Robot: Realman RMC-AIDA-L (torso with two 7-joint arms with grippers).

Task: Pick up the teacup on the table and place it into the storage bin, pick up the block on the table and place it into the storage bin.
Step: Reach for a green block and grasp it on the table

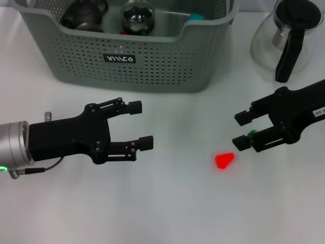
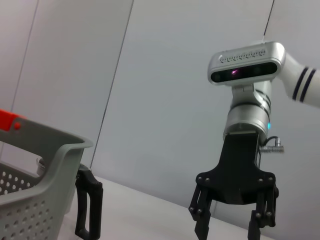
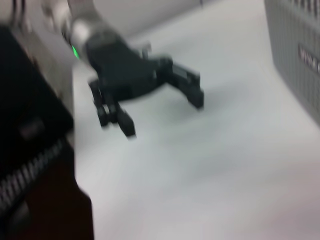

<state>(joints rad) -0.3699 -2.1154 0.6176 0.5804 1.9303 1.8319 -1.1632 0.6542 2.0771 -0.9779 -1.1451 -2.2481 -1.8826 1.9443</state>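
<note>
A small red block (image 1: 224,160) lies on the white table, just beside the lower fingertip of my right gripper (image 1: 241,130), which is open and empty. My left gripper (image 1: 140,125) hovers open and empty over the table in front of the grey-green storage bin (image 1: 152,61). No teacup shows on the table. Inside the bin sit a dark brown vessel (image 1: 84,12) and a round glass one (image 1: 137,15); I cannot tell whether either is the teacup. The left wrist view shows the right gripper (image 2: 231,225) open. The right wrist view shows the left gripper (image 3: 162,112) open.
A glass pitcher (image 1: 289,35) with a black handle stands at the back right, behind the right arm. The bin's wall (image 2: 35,165) and the pitcher handle (image 2: 89,210) appear in the left wrist view. The bin's label side (image 3: 300,50) edges the right wrist view.
</note>
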